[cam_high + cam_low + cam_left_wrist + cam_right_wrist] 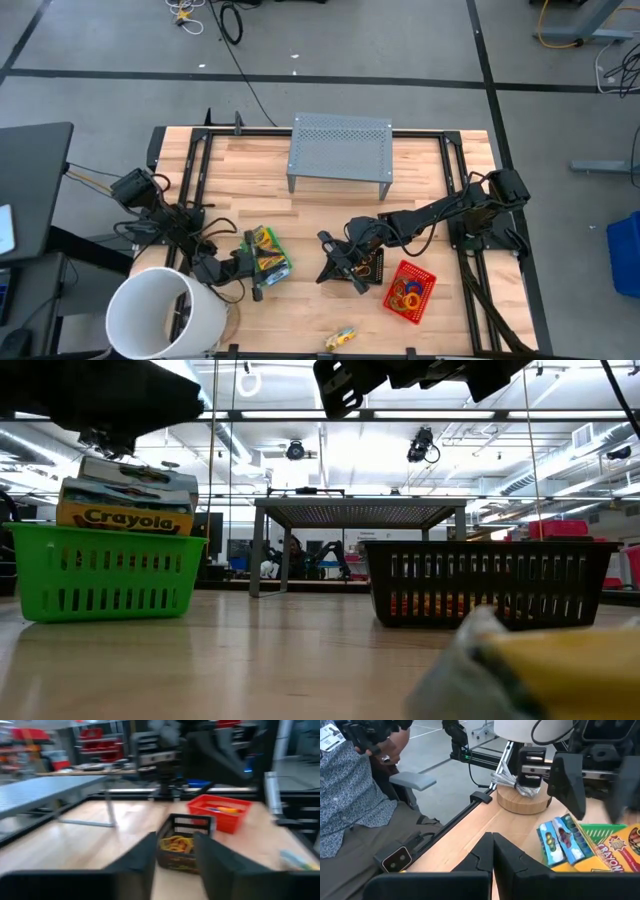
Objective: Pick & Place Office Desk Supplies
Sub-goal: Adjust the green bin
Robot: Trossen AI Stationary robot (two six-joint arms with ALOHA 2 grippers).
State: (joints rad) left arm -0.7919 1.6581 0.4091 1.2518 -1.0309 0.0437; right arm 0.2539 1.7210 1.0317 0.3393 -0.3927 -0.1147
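Observation:
Yellow-green crayon boxes [268,250] lie stacked in a green mesh tray [100,575] on the table's left half. My left gripper [595,790] hovers just above them, pointing level toward the right; it is open with nothing between its fingers [145,865]. A black mesh tray [372,268] holds a heap of rubber bands [175,843]. My right gripper [332,264] is shut and empty in the air, just left of that tray. A red tray [410,290] holds coloured rings. A small yellow-and-blue plastic packet [342,338] lies near the front edge.
A big white bucket [165,312] stands at the near left corner beside my left arm. A grey perforated stand [340,150] stands at the far middle. A seated person [355,795] shows beyond the table's front edge. Bare wood lies between the trays and the stand.

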